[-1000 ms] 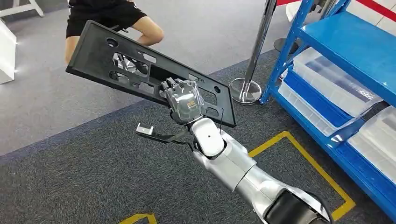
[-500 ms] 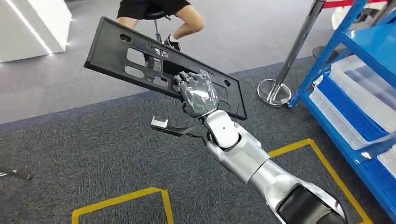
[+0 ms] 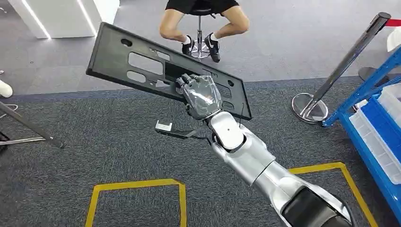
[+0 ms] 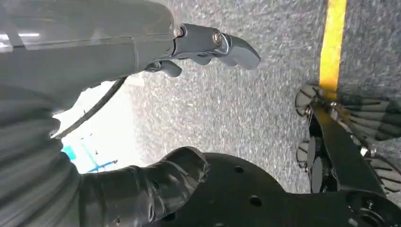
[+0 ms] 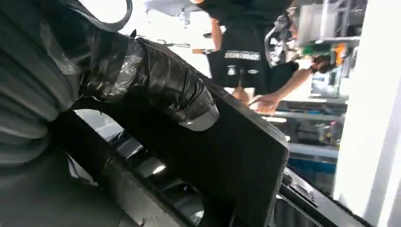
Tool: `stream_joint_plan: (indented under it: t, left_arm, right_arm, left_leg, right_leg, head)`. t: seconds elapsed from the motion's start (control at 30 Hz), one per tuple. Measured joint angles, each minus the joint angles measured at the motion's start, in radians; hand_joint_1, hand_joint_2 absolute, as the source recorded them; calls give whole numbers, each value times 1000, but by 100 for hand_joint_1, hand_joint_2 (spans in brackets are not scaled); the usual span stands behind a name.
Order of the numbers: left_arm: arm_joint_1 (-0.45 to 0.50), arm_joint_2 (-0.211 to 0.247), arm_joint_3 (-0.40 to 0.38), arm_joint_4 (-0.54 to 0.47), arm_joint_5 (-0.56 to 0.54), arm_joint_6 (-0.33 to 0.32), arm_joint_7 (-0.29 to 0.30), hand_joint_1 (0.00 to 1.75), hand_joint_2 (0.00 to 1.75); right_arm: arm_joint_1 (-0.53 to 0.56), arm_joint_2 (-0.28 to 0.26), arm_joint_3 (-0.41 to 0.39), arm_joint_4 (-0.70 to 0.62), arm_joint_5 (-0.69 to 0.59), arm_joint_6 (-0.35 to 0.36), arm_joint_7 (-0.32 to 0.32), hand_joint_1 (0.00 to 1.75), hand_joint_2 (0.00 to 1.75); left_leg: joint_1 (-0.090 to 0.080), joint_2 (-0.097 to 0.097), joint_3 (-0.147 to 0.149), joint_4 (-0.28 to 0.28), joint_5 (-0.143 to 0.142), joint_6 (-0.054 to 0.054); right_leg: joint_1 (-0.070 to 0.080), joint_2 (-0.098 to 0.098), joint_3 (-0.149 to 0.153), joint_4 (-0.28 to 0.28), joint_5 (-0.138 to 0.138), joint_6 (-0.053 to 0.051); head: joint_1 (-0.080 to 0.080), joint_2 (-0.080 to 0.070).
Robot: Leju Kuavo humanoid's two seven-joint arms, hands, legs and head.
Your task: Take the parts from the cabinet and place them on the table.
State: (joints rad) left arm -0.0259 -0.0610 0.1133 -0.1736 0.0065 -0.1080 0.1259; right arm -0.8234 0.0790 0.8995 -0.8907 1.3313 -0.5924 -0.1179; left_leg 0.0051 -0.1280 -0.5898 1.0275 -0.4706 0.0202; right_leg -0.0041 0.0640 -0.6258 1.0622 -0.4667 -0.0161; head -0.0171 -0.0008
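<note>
My right hand (image 3: 201, 97) grips a long flat black plastic panel (image 3: 137, 56) with several cut-outs, holding it near its right end. The panel is up in the air, tilted over the grey carpet, its free end reaching to the upper left. In the right wrist view the taped thumb (image 5: 161, 85) presses on the panel (image 5: 241, 156), whose edge runs across the picture. My left hand (image 4: 94, 52) hangs over the carpet with its fingers apart and nothing in it.
A person sits on a stool (image 3: 201, 21) straight ahead. A chrome barrier post (image 3: 347, 59) stands at the right, beside a blue rack (image 3: 369, 137) with clear bins. Yellow tape (image 3: 137, 184) marks squares on the carpet. A white block (image 3: 61, 16) stands far left.
The whole picture has swung, so the camera has turned left: the blue rack has slid to the right edge and the seated person has come to the middle. My right hand still holds the panel.
</note>
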Motion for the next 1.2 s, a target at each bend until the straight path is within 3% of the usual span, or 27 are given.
stream_joint_plan:
  t: [0.03,0.07,0.1,0.13,0.17,0.23,0.27,0.3,0.37,0.4,0.43,0.47,0.57,0.6,0.63,0.7,0.73,0.77,0.8,0.87,0.9,0.93,1.0,1.07,1.13,1.17,1.2]
  left_arm:
    - [3,0,0,0,0,2,0,0,175]
    - [3,5,0,0,-2,3,-2,0,175]
    - [3,5,-1,0,-5,3,-6,0,175]
    - [2,5,-2,0,-6,2,-6,0,175]
    - [2,5,-2,0,-6,0,-7,0,175]
    - [2,5,-4,0,-10,-3,-7,0,175]
    - [2,6,-6,0,-14,-5,-7,0,175]
    - [2,6,-7,0,-16,-7,-7,0,175]
    - [3,8,-7,0,-18,-8,-8,0,175]
    - [2,8,-8,0,-18,-8,-8,0,175]
    - [1,6,-8,0,-19,-8,-8,0,175]
    - [1,6,-8,0,-20,-9,-10,0,175]
    - [3,10,-9,0,-28,-14,-13,0,175]
    - [3,10,-9,0,-28,-14,-16,0,175]
    - [2,10,-10,0,-28,-14,-15,0,175]
    - [-1,11,-12,0,-32,-15,-9,0,175]
    - [-1,11,-15,0,-34,-15,-6,0,175]
    - [-1,11,-16,0,-36,-16,-5,0,175]
    - [-1,11,-17,0,-38,-16,-3,0,175]
    - [0,11,-21,0,-39,-16,0,0,175]
    - [1,11,-23,0,-39,-16,0,0,175]
    - [-1,10,-24,0,-39,-17,0,0,175]
    - [1,10,-25,0,-39,-17,0,0,175]
    - [7,10,-26,0,-39,-17,0,0,175]
    - [6,12,-26,0,-39,-17,0,0,175]
    - [4,11,-26,0,-39,-17,0,0,175]
    - [3,11,-26,0,-39,-17,-1,0,175]
  right_arm:
    - [-2,1,0,0,-2,0,-2,175,175]
    - [-4,5,0,-1,-3,0,-3,175,175]
    - [-4,6,0,-1,-5,1,-5,175,175]
    - [-8,6,0,-1,-5,1,-5,175,175]
    - [-11,5,0,0,-5,1,-7,175,175]
    - [-9,4,0,2,-5,1,-8,175,175]
    - [-8,4,0,3,-5,1,-8,175,175]
    - [-8,4,0,5,-5,1,-9,175,175]
    - [-10,4,0,5,-5,0,-10,175,175]
    - [-12,4,0,5,-5,0,-10,175,175]
    - [-13,4,0,5,-5,0,-10,175,175]
    - [-14,3,0,6,-5,0,-10,175,175]
    - [-14,7,0,5,-4,0,-11,175,175]
    - [-15,7,0,5,-4,1,-11,175,175]
    - [-17,7,0,5,-4,1,-11,175,175]
    - [-15,3,0,7,-3,2,-12,175,175]
    - [-13,0,0,10,-3,3,-14,175,175]
    - [-12,-1,0,12,-3,5,-15,175,175]
    - [-12,-1,0,13,-3,5,-16,175,175]
    - [-17,-1,0,13,-3,5,-16,175,175]
    - [-20,-1,0,13,-3,5,-16,175,175]
    - [-22,-1,0,14,-3,6,-16,175,175]
    - [-24,-1,0,14,-3,7,-17,175,175]
    - [-28,6,0,14,-3,7,-17,175,175]
    - [-31,13,0,15,-3,8,-17,175,175]
    - [-34,13,0,15,-3,8,-17,175,175]
    - [-35,12,0,15,-3,9,-17,175,175]
  left_leg:
    - [1,-12,-2,-5,4,-7]
    - [-4,-1,-3,-3,-2,-10]
    - [-8,59,-11,18,-17,-17]
    - [-5,90,-37,69,-46,-23]
    - [0,106,-77,144,-78,-30]
    - [11,115,-150,272,-114,-41]
    - [16,119,-156,275,-100,-46]
    - [21,124,-139,234,-67,-50]
    - [27,149,-51,61,21,-55]
    - [25,197,-20,-11,28,-59]
    - [16,209,-17,-11,30,-50]
    - [14,189,-21,-8,30,-38]
    - [5,158,-23,-17,38,-15]
    - [8,145,-18,-24,43,-7]
    - [7,137,-19,-24,45,2]
    - [2,114,-20,-23,46,14]
    - [-3,98,-21,-23,46,17]
    - [-7,81,-22,-21,47,18]
    - [-10,65,-22,-19,47,18]
    - [-13,31,-21,-13,46,18]
    - [-12,18,-23,-9,44,16]
    - [-18,7,-31,-2,43,13]
    - [-6,-19,-37,-6,47,3]
    - [-9,-46,-43,-11,52,-11]
    - [-16,73,-62,37,14,-18]
    - [-10,100,-96,106,-22,-26]
    - [-5,110,-132,177,-52,-31]
  right_leg:
    - [-3,-13,3,-8,3,-4]
    - [-15,-28,13,-27,11,-11]
    - [-13,-41,22,-39,14,-16]
    - [-12,-54,26,-44,15,-18]
    - [-12,-68,27,-45,15,-18]
    - [-11,-100,26,-45,14,-18]
    - [-12,-114,26,-45,12,-15]
    - [-13,-127,27,-43,10,-13]
    - [-17,-150,28,-38,4,-3]
    - [-14,-158,30,-35,0,4]
    - [-7,-166,28,-32,-2,11]
    - [-8,-173,30,-34,0,18]
    - [-17,-200,38,-37,-3,39]
    - [-25,-144,30,-17,-22,44]
    - [-25,-98,6,36,-59,39]
    - [-18,-70,-71,200,-134,34]
    - [-15,-66,-105,266,-153,31]
    - [-12,-64,-122,292,-148,26]
    - [-8,-63,-114,269,-122,20]
    - [-1,-45,-40,106,-27,1]
    - [2,-6,-2,24,9,-8]
    - [-4,34,10,-7,-4,-13]
    - [5,11,12,-13,-3,-11]
    - [-3,-14,23,-28,3,-19]
    - [-6,-42,37,-50,12,-27]
    - [-5,-58,39,-51,12,-27]
    - [-5,-73,39,-51,10,-28]
  head:
    - [-1,0]
    - [0,0]
    - [-3,0]
    - [-4,0]
    - [-4,0]
    - [-4,0]
    - [-4,0]
    - [-4,0]
    - [-4,0]
    - [-4,0]
    - [-4,0]
    - [-2,0]
    - [-2,0]
    - [-1,0]
    - [-2,0]
    - [-1,0]
    - [-1,0]
    - [-2,0]
    - [-1,0]
    - [-2,0]
    - [-1,0]
    - [-2,0]
    - [-2,0]
    - [-2,0]
    - [-7,0]
    - [-7,0]
    - [-7,0]
